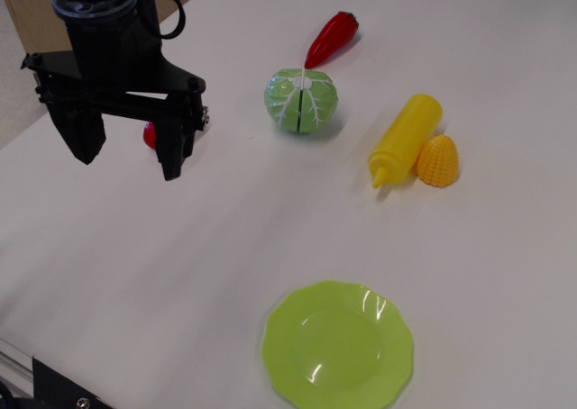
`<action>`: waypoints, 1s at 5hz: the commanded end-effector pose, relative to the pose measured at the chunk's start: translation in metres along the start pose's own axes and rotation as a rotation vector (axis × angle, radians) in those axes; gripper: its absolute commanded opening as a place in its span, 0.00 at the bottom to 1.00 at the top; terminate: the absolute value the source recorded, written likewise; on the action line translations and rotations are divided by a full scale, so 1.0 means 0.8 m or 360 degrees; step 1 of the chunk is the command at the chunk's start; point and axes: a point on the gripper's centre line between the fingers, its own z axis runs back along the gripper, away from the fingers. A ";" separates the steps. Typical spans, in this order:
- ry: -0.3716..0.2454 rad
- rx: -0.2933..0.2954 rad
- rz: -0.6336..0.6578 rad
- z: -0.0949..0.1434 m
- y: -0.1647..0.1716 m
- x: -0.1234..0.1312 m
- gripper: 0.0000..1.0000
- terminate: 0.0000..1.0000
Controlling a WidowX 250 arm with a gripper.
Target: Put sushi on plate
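Observation:
The sushi (pixel 150 135) is a small glossy red piece on the table at the left, mostly hidden behind my gripper's right finger. My black gripper (pixel 129 157) hangs over that spot with its jaws wide apart and nothing between them; the sushi shows just behind the inner side of the right finger (pixel 174 148). I cannot tell how high the fingertips are above the table. The lime-green plate (pixel 338 346) with a scalloped rim lies empty at the front, well to the right of the gripper.
A green cabbage (pixel 301 101) sits at the middle back, with a long red chili pepper (pixel 332 38) behind it. A yellow squeeze bottle (pixel 405 139) and a yellow corn piece (pixel 437 160) lie to the right. The table's left edge runs near the gripper.

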 end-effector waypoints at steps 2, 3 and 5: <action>0.0002 0.0059 -0.0027 -0.024 0.010 0.044 1.00 0.00; -0.0013 0.0064 -0.0107 -0.040 0.017 0.078 1.00 0.00; -0.0074 -0.0026 -0.0252 -0.065 0.039 0.137 1.00 0.00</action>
